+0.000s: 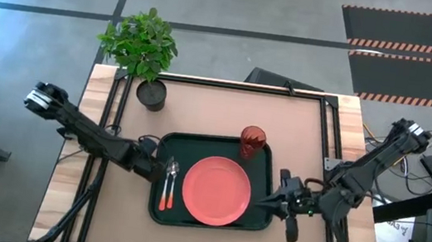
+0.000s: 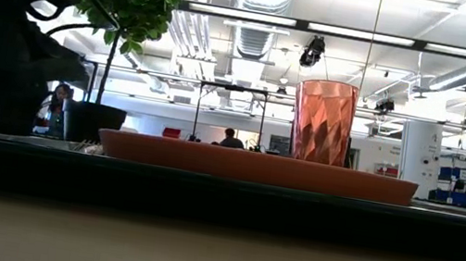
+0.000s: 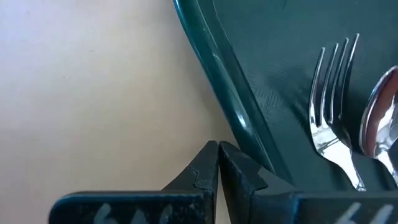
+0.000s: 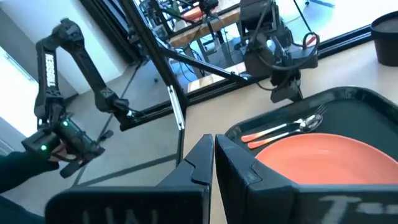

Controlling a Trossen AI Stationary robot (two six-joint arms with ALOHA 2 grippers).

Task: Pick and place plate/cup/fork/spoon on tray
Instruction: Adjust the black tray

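The dark green tray [image 1: 264,171] lies mid-table. On it rest the coral plate [image 1: 216,190], the red-brown cup [image 1: 252,141] upright at its far right corner, and the fork [image 1: 164,185] and spoon [image 1: 173,182] side by side left of the plate. My left gripper [image 3: 217,149] is shut and points down just outside the tray's left rim [image 3: 217,68], close to the fork [image 3: 333,124] and spoon [image 3: 382,121]. My right gripper [image 4: 213,146] is shut with nothing in it. It is raised by the tray's right edge [image 1: 262,203], pointing about level across the plate [image 4: 336,152].
A potted plant [image 1: 145,53] stands at the table's far left corner, beyond the tray. Bare tabletop lies left of the tray [image 3: 93,93] and along the near edge. In the low view the cup [image 2: 323,121] rises behind the plate [image 2: 255,166].
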